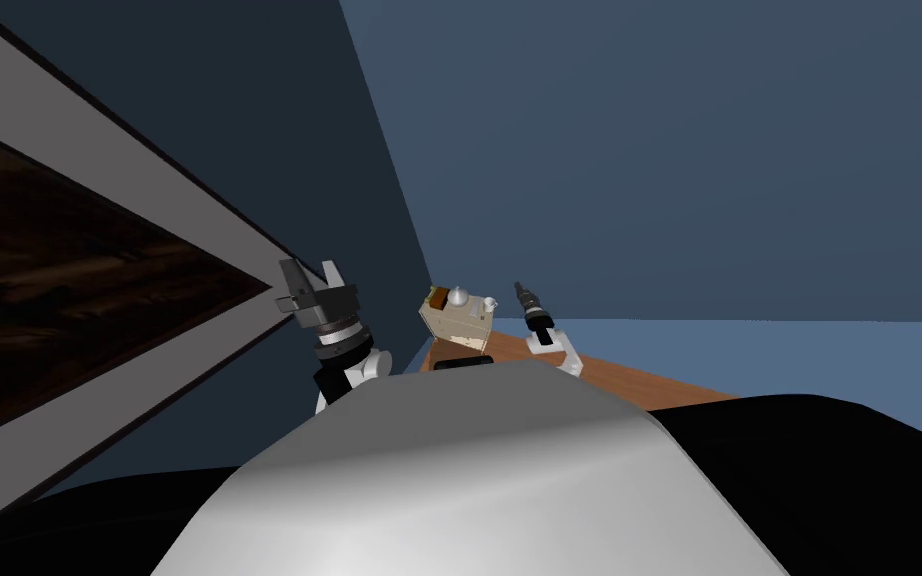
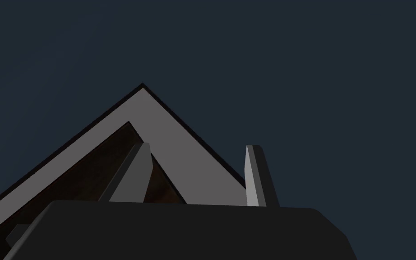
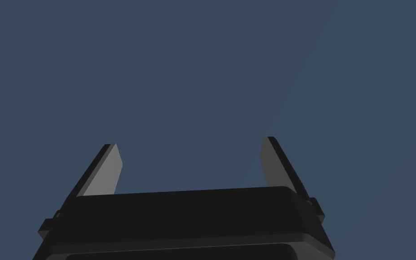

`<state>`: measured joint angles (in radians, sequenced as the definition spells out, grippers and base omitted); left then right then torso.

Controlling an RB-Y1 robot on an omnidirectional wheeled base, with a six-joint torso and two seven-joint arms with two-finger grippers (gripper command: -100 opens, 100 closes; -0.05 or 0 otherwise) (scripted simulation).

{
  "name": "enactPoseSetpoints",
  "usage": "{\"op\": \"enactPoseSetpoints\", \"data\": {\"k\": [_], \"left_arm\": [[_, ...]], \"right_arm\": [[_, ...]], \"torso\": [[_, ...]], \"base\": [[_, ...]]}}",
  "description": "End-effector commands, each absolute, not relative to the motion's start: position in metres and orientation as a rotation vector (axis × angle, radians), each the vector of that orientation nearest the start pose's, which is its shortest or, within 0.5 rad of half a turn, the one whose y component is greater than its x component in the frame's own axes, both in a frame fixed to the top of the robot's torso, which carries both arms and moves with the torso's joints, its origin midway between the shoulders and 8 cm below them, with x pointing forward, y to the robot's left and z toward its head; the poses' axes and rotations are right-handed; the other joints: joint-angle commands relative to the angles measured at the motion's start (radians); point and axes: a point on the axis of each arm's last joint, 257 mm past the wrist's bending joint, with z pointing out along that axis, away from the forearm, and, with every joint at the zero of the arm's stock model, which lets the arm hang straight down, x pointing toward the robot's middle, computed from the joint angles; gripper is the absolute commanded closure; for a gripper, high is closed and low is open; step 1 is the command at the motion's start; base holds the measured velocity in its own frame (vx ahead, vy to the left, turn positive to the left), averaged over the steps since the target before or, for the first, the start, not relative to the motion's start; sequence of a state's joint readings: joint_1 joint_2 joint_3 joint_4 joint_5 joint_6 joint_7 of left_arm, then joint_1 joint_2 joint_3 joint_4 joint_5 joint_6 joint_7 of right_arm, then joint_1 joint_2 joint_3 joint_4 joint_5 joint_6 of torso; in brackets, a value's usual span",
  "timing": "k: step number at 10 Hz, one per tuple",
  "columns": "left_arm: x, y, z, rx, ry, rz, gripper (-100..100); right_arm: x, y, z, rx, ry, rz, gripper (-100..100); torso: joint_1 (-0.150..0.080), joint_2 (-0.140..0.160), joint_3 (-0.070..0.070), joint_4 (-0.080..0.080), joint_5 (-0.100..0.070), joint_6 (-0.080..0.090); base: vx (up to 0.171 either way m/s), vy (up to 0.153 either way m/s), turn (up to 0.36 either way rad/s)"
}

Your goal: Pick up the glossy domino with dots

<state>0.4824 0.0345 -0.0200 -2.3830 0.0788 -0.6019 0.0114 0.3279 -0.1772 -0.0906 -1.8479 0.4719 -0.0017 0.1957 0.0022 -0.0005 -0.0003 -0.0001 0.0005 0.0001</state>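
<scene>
Both hands empty: left hand (image 1: 310,275) raised, fingers (image 2: 132,174) spread; right hand (image 1: 524,293) fingers (image 3: 105,171) spread likewise, near beige box (image 1: 454,322) on brown floor (image 1: 629,385). Box top carries white dome (image 1: 458,296), brown block (image 1: 440,298), small white piece (image 1: 489,302); all too small to identify. Task's domino cannot be told apart among them. Box's lower part hidden; dark shape (image 1: 464,362) before it unclear.

Smooth matt brown floor (image 1: 649,382); dark picture (image 1: 69,300) in matt grey frame (image 1: 149,190).
</scene>
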Motion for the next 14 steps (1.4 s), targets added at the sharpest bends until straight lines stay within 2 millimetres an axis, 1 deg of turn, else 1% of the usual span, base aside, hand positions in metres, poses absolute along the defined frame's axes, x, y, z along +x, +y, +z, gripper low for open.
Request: {"op": "enactPoseSetpoints", "data": {"k": [1, 2, 3, 4, 5, 6, 7, 8, 9, 10, 11, 12, 13, 14], "left_arm": [[0.301, 0.269, 0.090, -0.509, 0.435, -1.438, 0], [0.301, 0.269, 0.090, -0.509, 0.435, -1.438, 0], [0.301, 0.269, 0.090, -0.509, 0.435, -1.438, 0], [0.301, 0.269, 0.090, -0.509, 0.435, -1.438, 0], [0.301, 0.269, 0.090, -0.509, 0.435, -1.438, 0], [0.301, 0.269, 0.090, -0.509, 0.435, -1.438, 0], [0.301, 0.269, 0.090, -0.509, 0.435, -1.438, 0], [0.301, 0.269, 0.090, -0.509, 0.435, -1.438, 0], [0.301, 0.269, 0.090, -0.509, 0.435, -1.438, 0], [0.301, 0.269, 0.090, -0.509, 0.435, -1.438, 0], [0.301, 0.269, 0.090, -0.509, 0.435, -1.438, 0], [0.301, 0.269, 0.090, -0.509, 0.435, -1.438, 0], [0.301, 0.269, 0.090, -0.509, 0.435, -1.438, 0], [0.301, 0.269, 0.090, -0.509, 0.435, -1.438, 0]], "right_arm": [[0.446, -0.360, -0.234, 0.646, 1.492, 0.377, -100], [0.444, -0.372, -0.254, 0.659, 1.535, 0.315, -100], [0.444, -0.372, -0.254, 0.649, 1.538, 0.305, -100], [0.441, -0.383, -0.274, 0.667, 1.579, 0.249, -100], [0.441, -0.383, -0.274, 0.652, 1.583, 0.234, -100], [0.437, -0.395, -0.294, 0.670, 1.625, 0.178, -100], [0.437, -0.395, -0.293, 0.656, 1.628, 0.164, -100], [0.432, -0.405, -0.314, 0.677, 1.668, 0.111, -100], [0.432, -0.406, -0.313, 0.659, 1.673, 0.094, -100], [0.426, -0.416, -0.332, 0.677, 1.710, 0.041, -100], [0.425, -0.416, -0.333, 0.662, 1.716, 0.025, -100], [0.418, -0.426, -0.351, 0.681, 1.752, -0.025, -100], [0.417, -0.426, -0.352, 0.665, 1.759, -0.042, -100], [0.409, -0.435, -0.370, 0.679, 1.796, -0.095, -100]], "torso": [[0.000, 0.000, 0.000, 0.000, 0.000, 0.000], [-0.001, 0.000, 0.000, 0.000, 0.000, 0.001], [-0.001, 0.000, 0.000, 0.000, 0.000, 0.000], [-0.001, 0.000, 0.000, 0.000, 0.000, 0.001], [0.000, 0.000, 0.000, 0.000, 0.000, 0.000], [-0.001, 0.000, 0.000, 0.000, 0.000, 0.001], [0.000, 0.000, 0.000, 0.000, 0.000, 0.000], [-0.001, 0.000, 0.000, 0.000, 0.000, 0.001], [-0.001, 0.000, 0.000, 0.000, 0.000, 0.000], [-0.001, 0.000, 0.000, 0.000, 0.000, 0.001], [-0.001, 0.000, 0.000, 0.000, 0.000, 0.000], [-0.001, 0.000, 0.000, 0.000, 0.000, 0.001], [-0.001, 0.000, 0.000, 0.000, 0.000, 0.000], [-0.001, 0.000, 0.000, 0.000, 0.000, 0.001]], "base": [[0.009, 0.024, 0.091], [0.008, 0.027, 0.158], [0.008, 0.019, 0.100], [0.013, 0.026, 0.235], [0.012, 0.018, 0.078], [0.012, 0.028, 0.176], [0.012, 0.017, 0.086], [0.016, 0.021, 0.182], [0.013, 0.016, 0.098], [0.016, 0.024, 0.187], [0.014, 0.015, 0.091], [0.018, 0.023, 0.160], [0.017, 0.017, 0.112], [0.015, 0.023, 0.197]]}}
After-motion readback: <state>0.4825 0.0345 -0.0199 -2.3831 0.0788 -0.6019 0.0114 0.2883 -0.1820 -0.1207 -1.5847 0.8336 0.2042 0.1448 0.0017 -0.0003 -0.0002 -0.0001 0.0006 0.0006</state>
